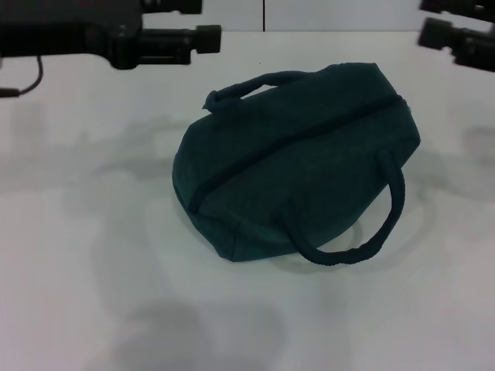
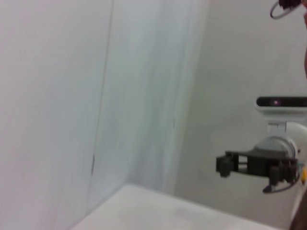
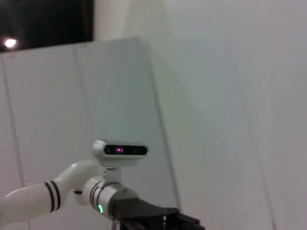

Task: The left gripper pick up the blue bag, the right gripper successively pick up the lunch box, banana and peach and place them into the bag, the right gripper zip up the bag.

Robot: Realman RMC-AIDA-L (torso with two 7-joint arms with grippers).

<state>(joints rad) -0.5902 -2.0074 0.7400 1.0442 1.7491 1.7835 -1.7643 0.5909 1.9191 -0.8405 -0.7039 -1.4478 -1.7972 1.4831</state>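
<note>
White bench (image 1: 85,270) carries the blue bag (image 1: 298,166), lying closed near the middle, its zip line running diagonally across the top. One loop handle (image 1: 363,232) droops over the near side of the bag; the other handle (image 1: 247,89) lies at its far edge. Left tool (image 1: 203,22) hangs beyond the bag's far left, well apart from it, its two fingers parted and holding nothing. Right tool (image 1: 433,19) hangs beyond the bag's far right corner, its fingers likewise apart and empty.
</note>
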